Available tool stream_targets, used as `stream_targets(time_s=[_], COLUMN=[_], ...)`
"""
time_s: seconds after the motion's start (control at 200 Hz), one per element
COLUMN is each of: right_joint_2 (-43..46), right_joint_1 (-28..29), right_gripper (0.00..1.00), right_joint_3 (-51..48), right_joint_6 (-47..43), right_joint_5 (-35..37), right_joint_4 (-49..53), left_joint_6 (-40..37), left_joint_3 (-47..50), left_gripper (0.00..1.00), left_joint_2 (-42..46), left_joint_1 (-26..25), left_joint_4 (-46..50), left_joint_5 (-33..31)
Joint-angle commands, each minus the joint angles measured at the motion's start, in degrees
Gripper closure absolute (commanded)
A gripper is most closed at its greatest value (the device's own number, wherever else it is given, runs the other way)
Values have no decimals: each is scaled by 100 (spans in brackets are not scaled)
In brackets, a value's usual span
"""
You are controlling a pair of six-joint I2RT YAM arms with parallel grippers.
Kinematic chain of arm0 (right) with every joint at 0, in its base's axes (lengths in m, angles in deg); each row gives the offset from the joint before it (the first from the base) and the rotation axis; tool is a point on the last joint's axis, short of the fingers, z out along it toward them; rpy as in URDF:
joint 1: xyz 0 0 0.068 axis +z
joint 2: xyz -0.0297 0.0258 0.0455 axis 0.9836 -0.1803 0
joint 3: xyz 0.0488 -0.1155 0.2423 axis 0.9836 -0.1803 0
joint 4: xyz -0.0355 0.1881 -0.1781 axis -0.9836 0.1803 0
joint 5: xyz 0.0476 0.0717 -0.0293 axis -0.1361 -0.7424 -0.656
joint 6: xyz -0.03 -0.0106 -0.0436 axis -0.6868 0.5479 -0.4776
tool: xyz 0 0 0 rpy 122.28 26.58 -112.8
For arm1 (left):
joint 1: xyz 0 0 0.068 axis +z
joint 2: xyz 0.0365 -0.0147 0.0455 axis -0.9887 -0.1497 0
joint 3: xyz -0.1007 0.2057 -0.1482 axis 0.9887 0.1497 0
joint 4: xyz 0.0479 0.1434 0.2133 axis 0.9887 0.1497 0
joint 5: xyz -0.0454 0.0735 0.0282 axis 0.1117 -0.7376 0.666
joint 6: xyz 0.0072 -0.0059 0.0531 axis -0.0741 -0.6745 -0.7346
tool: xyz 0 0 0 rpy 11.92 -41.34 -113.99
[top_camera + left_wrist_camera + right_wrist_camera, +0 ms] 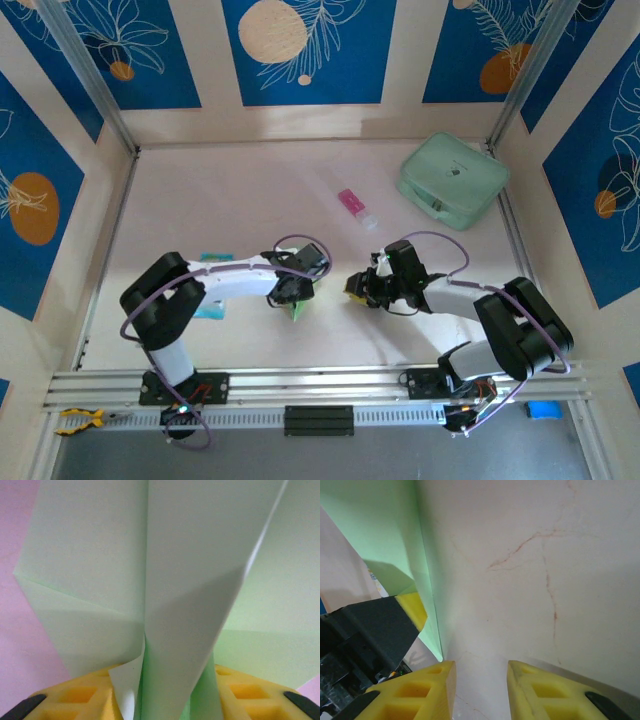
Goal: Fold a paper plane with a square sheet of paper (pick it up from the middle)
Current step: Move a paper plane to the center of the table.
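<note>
The paper plane (297, 308) is pale lime-green paper folded into creased layers, and a small pointed piece of it shows just below my left gripper (290, 292). In the left wrist view its layers (190, 580) stand upright between the yellow fingers (85, 695), which are spread apart with the paper loose in the gap. My left gripper (167, 680) is open around it. My right gripper (358, 288) hovers just right of the paper, open, with bare table between its fingers (481, 672). The right wrist view has the paper's edge (385, 530) beside the left gripper's finger (414, 609).
A mint-green case (452, 180) sits at the back right by the wall. A pink-and-white tube (356, 207) lies behind the grippers. A blue-and-white packet (212, 308) lies partly under the left arm. Walls enclose the pale table (220, 190) on three sides.
</note>
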Motion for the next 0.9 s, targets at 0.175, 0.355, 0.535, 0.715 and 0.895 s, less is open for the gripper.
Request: stream_targets(time_s=[0.175, 0.355, 0.535, 0.715, 0.895], right_joint_2=[174, 207, 207, 279, 431], right_joint_1=[-39, -49, -46, -26, -21], right_gripper=[66, 66, 66, 66, 66], right_joint_3=[-119, -98, -50, 32, 128], right_joint_6=[-112, -109, -101, -104, -117], right_joint_5=[-144, -127, -126, -88, -4], right_joint_4=[35, 98, 128, 297, 536], left_joint_6=[23, 76, 146, 123, 110], left_joint_3=[-143, -180, -271, -338, -328], left_gripper=[55, 55, 55, 52, 50], left_joint_2=[-337, -342, -207, 109, 377], left_joint_1=[-38, -60, -64, -72, -77], left_joint_4=[433, 508, 581, 612, 598], left_joint_5=[-17, 21, -13, -164, -261])
